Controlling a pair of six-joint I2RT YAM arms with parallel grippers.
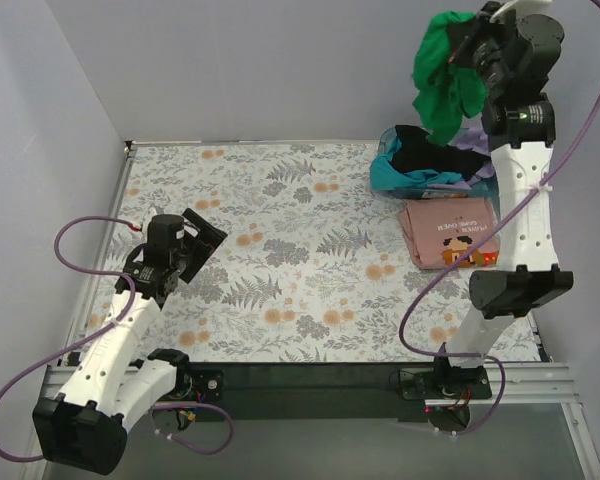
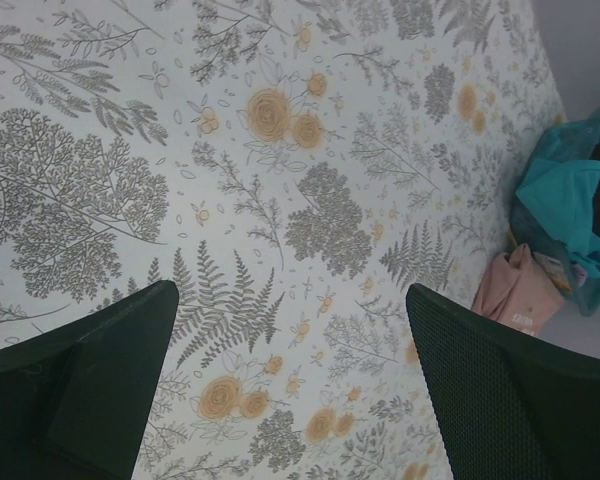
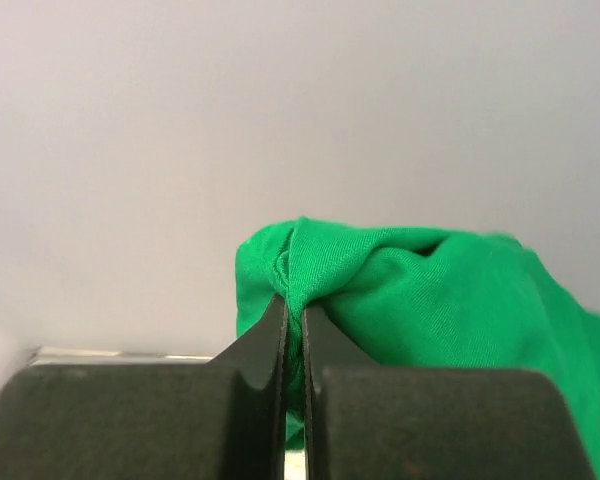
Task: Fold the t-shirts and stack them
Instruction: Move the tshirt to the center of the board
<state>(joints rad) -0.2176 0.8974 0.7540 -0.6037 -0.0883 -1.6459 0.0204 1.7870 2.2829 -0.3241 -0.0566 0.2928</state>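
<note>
Floral tabletop (image 1: pixel 280 230): is spreading across the whole work area, its leaf-and-flower print filling most of the left wrist view (image 2: pixel 100 150).

Green t-shirt (image 1: pixel 445 75): is hanging bunched in the air above the far right corner, clear of the surface. A gathered ridge of its cloth (image 3: pixel 410 300) is sitting right between the right jaws, with the rest spilling off to the right and below them.

Heap of t-shirts (image 1: pixel 420 170): is lying crumpled in the far right corner, directly under the hanging green one, showing teal, black and lavender cloth. Its teal part (image 2: pixel 565 195) is showing at the right edge of the left wrist view.

Salmon-pink t-shirt (image 1: pixel 450 235): is lying folded along the right edge, just on the near side of the heap, its small print facing up (image 2: pixel 520 290).

Right gripper (image 1: pixel 463 50): is pinching the green fold, its jaws (image 3: pixel 292 320) clenched with only a sliver of cloth between them.

Left gripper (image 1: pixel 208 238): is hovering near the left edge with jaws spread wide (image 2: pixel 290 300), grasping nothing, only bare print showing between them.
</note>
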